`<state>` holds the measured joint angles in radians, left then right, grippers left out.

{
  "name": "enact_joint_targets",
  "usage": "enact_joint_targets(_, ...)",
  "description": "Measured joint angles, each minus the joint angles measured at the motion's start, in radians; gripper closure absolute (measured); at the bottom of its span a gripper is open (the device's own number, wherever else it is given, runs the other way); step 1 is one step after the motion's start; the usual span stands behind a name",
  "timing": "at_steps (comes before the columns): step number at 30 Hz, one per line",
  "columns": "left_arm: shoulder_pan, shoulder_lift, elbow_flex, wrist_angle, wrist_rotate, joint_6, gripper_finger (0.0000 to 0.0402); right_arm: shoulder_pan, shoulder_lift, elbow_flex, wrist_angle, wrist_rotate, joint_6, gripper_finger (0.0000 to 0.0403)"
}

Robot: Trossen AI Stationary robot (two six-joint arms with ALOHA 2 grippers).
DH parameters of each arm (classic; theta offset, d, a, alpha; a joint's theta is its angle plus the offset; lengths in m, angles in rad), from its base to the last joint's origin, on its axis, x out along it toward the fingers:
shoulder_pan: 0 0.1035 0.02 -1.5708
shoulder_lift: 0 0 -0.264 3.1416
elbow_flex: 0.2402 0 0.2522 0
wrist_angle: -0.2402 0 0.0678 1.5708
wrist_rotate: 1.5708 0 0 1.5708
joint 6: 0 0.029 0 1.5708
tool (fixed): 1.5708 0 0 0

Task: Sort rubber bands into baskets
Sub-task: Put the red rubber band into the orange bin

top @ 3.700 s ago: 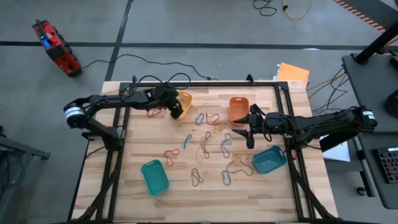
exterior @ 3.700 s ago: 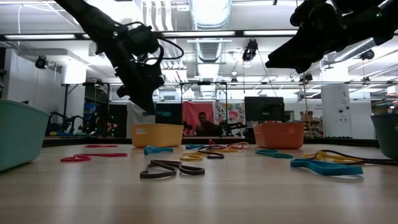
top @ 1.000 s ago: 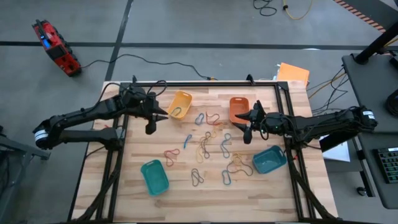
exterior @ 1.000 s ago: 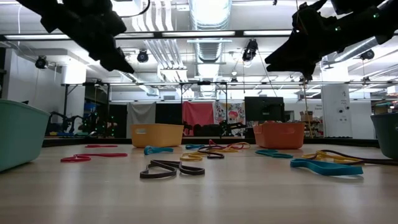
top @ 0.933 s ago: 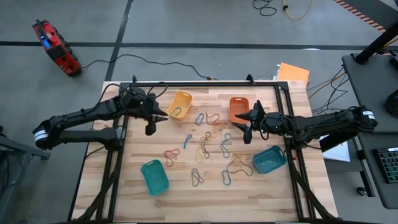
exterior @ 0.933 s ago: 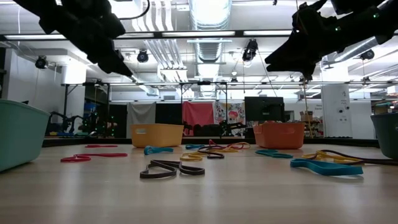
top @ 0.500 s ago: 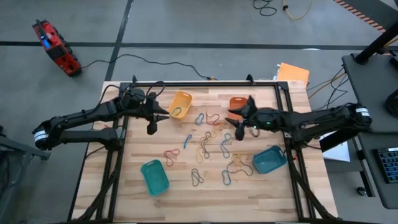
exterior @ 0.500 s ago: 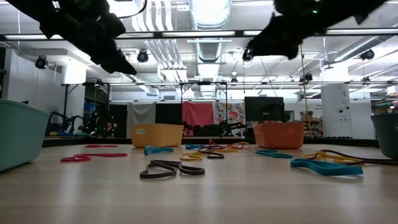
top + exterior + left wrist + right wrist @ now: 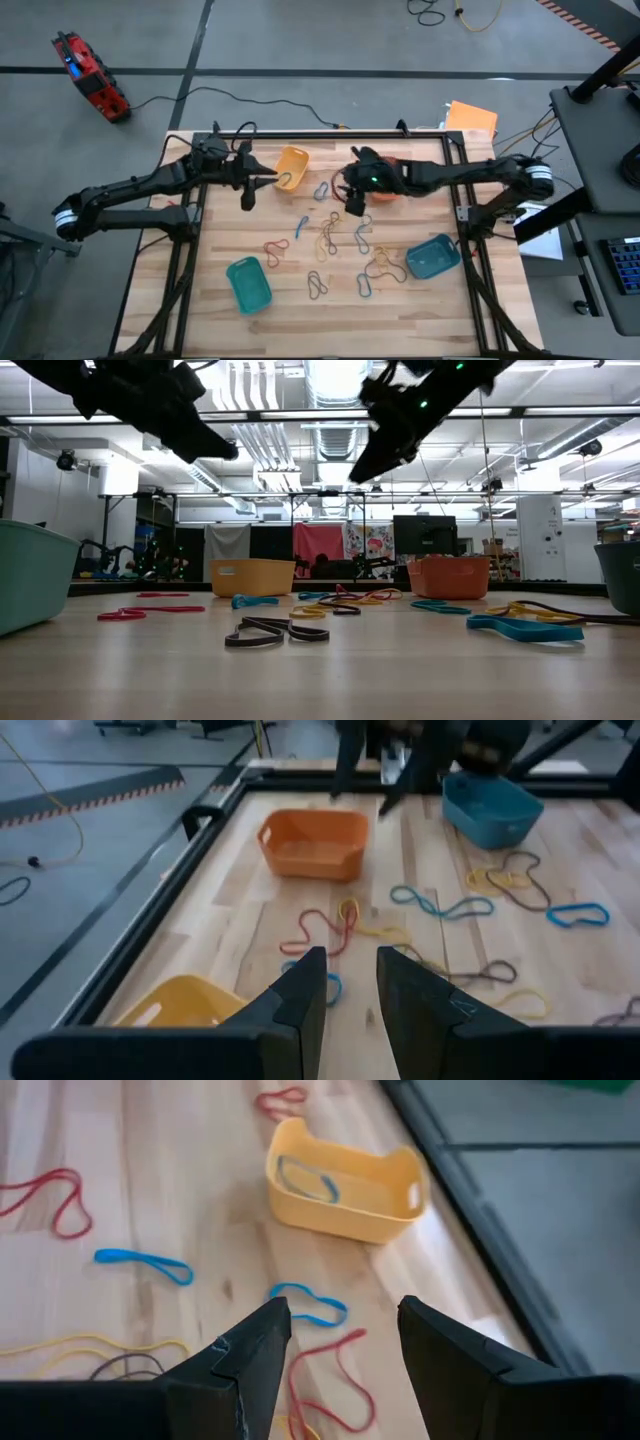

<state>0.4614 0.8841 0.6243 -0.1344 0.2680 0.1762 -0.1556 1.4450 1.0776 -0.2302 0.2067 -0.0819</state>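
Many rubber bands (image 9: 335, 232) in red, blue, yellow, orange and grey lie loose on the middle of the wooden table. The yellow basket (image 9: 290, 167) stands at the far left with one band (image 9: 305, 1177) lying in it. Beside it is the orange basket (image 9: 387, 172), and the teal-green basket (image 9: 248, 283) and the blue-teal basket (image 9: 432, 256) stand nearer. My left gripper (image 9: 252, 190) hovers just left of the yellow basket, open and with nothing in it (image 9: 350, 1000). My right gripper (image 9: 352, 203) hangs open above the bands between the yellow and orange baskets, also with nothing in it (image 9: 345, 1350).
Black frame rails (image 9: 455, 190) run along the table's left, right and far edges. An orange sheet (image 9: 470, 117) lies at the far right corner. My right arm passes over the orange basket's near side. Bare wood lies along the near edge.
My right gripper has swung from beside the orange basket toward the table's left; it now stands over the bands between the yellow and orange baskets. My left gripper has tipped up toward level, rising and moving aside. One blue band has gone from my left gripper into the yellow basket.
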Motion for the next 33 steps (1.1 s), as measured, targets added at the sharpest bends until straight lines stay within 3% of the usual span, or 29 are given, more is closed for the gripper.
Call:
enact_joint_targets(8,0.000,0.000,0.000,0.025,0.000,-0.014,0.0326,-0.068,0.205,0.090,-0.007,-0.105,-0.013,0.0220)
enact_joint_targets(15,0.000,0.000,0.000,0.030,0.000,-0.039,0.0326,-0.117,0.335,0.147,-0.012,-0.104,0.097,0.0220)
enact_joint_targets(29,0.000,0.000,-0.004,0.040,0.000,-0.040,0.0326,-0.144,0.485,0.193,-0.086,-0.075,0.180,0.0221)
enact_joint_targets(33,0.000,0.000,-0.004,0.041,0.000,-0.040,0.0326,-0.146,0.501,0.193,-0.082,-0.074,0.178,0.0237)
